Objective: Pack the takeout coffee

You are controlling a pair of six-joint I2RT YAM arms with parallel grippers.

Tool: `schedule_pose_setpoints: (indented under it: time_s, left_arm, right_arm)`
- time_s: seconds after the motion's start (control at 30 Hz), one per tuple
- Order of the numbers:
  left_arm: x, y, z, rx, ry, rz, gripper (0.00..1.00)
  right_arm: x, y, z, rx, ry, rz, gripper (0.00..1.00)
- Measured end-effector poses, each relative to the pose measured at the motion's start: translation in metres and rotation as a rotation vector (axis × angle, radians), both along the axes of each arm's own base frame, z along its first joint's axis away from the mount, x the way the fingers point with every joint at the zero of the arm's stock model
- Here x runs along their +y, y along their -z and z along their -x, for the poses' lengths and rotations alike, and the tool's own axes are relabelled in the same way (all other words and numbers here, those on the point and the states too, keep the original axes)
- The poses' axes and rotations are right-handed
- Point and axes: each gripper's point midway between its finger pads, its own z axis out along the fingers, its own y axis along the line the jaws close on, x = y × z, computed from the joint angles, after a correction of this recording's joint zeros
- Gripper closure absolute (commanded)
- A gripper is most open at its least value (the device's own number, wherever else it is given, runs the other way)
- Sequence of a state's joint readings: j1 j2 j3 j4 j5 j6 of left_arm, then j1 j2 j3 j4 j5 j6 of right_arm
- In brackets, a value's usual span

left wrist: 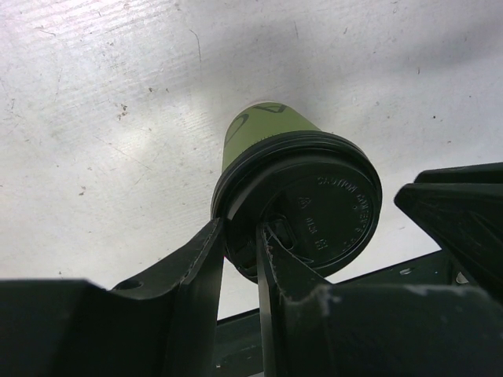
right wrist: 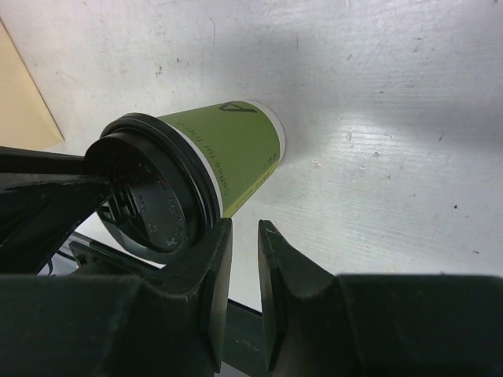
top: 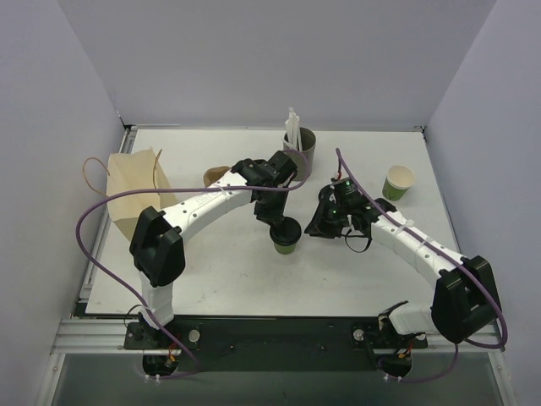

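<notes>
The takeout coffee [top: 285, 241] is a small green cup with a black lid, standing upright mid-table. My left gripper [top: 283, 222] is right above it, shut on the edge of the lid. In the left wrist view the lid [left wrist: 314, 204] has its near rim pinched between my left gripper's [left wrist: 240, 232] jaws. My right gripper [top: 319, 222] is just right of the cup, slightly open and empty. In the right wrist view the cup [right wrist: 228, 145] lies left of my right gripper [right wrist: 245, 228], apart from it.
A brown paper bag [top: 139, 190] with handles lies at the left. A tall grey cup with white straws [top: 298, 144] stands at the back centre. A second green cup without a lid [top: 399, 182] stands at the right.
</notes>
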State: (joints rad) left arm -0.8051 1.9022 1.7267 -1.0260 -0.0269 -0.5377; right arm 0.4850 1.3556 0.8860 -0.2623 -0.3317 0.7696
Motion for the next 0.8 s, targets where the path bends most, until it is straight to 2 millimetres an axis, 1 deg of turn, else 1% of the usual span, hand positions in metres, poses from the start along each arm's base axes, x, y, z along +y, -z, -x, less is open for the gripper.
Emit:
schedule_pose_setpoints:
  time_s: [0.13, 0.23, 0.5, 0.8]
  left_arm:
    - [0.0, 0.0, 0.0, -0.002, 0.002, -0.003, 0.68]
    - [0.0, 0.0, -0.001, -0.002, 0.007, -0.007, 0.68]
    - [0.0, 0.0, -0.002, -0.006, 0.024, -0.012, 0.68]
    - [-0.001, 0.0, -0.001, -0.006, 0.029, -0.012, 0.69]
  right_arm:
    - [-0.002, -0.013, -0.003, -0.046, 0.016, -0.008, 0.83]
    - [-0.001, -0.016, -0.004, -0.055, 0.017, -0.015, 0.83]
    - [0.003, -0.005, -0.006, -0.025, 0.014, -0.015, 0.83]
    - [0.006, -0.006, -0.007, -0.03, 0.008, -0.021, 0.83]
